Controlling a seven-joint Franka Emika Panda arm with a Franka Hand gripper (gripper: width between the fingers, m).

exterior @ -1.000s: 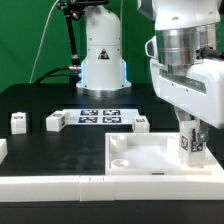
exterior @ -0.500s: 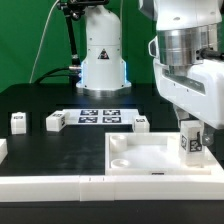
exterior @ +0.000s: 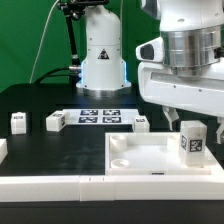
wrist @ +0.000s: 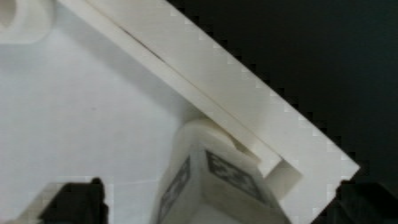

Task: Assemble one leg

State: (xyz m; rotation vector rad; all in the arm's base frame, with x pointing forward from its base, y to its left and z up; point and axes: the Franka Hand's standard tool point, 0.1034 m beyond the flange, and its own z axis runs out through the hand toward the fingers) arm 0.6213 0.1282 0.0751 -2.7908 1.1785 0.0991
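Leg upright on the panel's corner

The leg (exterior: 193, 141) stands on the white panel (exterior: 140, 156) at the exterior view's right. It looks light, rigid and smooth, best pinched across its flat sides. The pincer (exterior: 193, 119) hovers above, spread wide, empty.

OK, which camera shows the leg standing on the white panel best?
The exterior view: the leg stands whole and upright at a corner of the panel, tag visible. The wrist view catches only part of the leg, close and blurred.
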